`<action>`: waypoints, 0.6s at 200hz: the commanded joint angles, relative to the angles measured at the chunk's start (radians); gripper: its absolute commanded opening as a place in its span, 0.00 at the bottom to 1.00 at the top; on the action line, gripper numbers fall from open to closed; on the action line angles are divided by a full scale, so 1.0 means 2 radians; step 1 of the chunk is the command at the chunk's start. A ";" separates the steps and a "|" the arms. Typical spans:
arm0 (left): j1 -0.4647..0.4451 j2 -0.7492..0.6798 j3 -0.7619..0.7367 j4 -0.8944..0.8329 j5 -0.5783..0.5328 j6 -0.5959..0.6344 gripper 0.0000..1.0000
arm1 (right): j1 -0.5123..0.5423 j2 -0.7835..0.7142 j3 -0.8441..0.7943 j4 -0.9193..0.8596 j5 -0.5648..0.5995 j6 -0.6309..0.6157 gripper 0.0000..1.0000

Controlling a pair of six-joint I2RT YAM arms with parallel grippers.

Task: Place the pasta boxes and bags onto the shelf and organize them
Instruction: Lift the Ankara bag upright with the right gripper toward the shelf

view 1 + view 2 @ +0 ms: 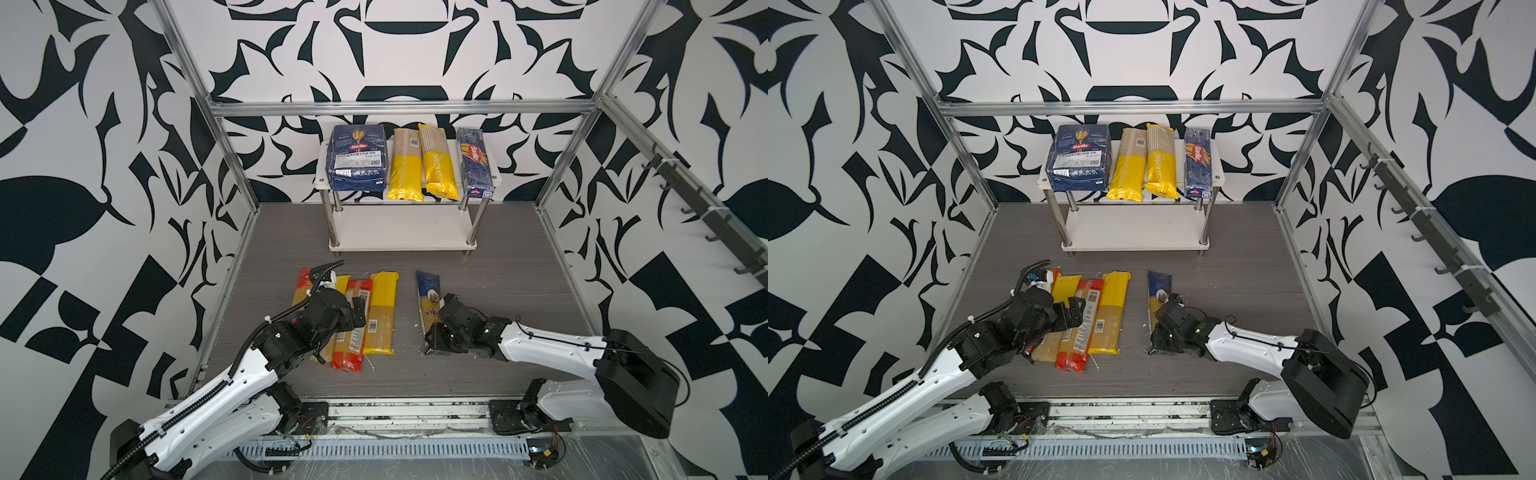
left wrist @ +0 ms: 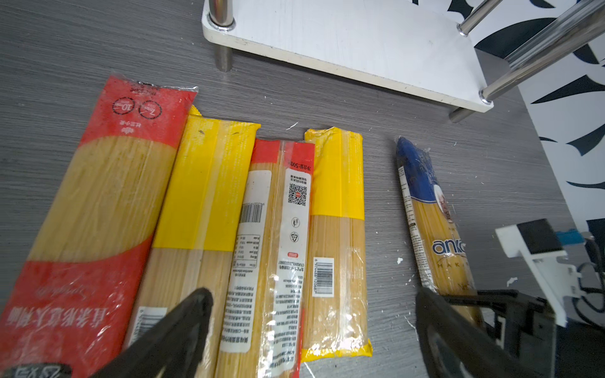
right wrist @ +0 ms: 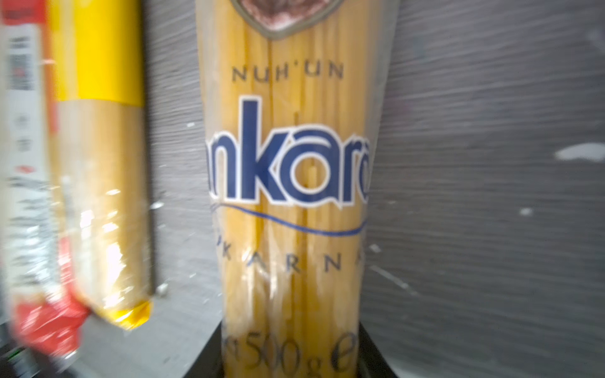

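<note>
**Q:** How are the jaws of the right gripper (image 3: 291, 355) set?

**A:** They are closed on the lower end of the ankara bag (image 1: 428, 295), with one jaw seated against each long side. The bag is located on the grey table (image 1: 498, 270), right of centre, with its blue end directed toward the shelf (image 1: 322, 183). Whether it is raised off the surface cannot be determined.

**Q:** And the left gripper (image 2: 311, 304)?

**A:** Its jaws are spread wide and nothing is held. It is positioned above a row of four bags (image 2: 203, 196), alternately red and yellow, laid side by side on the table.

**Q:** What is stored on the shelf?

**A:** On the upper board, left to right in both top views, are placed the wide Barilla pack (image 1: 357, 158), two yellow bags (image 1: 405, 166) and the narrow Barilla box (image 1: 473, 162).
</note>
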 commanded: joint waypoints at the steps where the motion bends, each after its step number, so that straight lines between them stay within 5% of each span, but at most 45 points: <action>1: 0.003 -0.005 0.018 -0.021 -0.013 -0.003 0.99 | -0.005 -0.026 0.026 0.061 -0.049 -0.008 0.20; 61: 0.011 -0.023 0.016 -0.033 -0.019 -0.017 0.99 | -0.017 -0.036 0.059 0.088 -0.088 -0.021 0.18; 120: 0.020 -0.029 0.025 -0.050 -0.029 -0.014 1.00 | -0.048 0.000 0.042 0.221 -0.167 0.023 0.16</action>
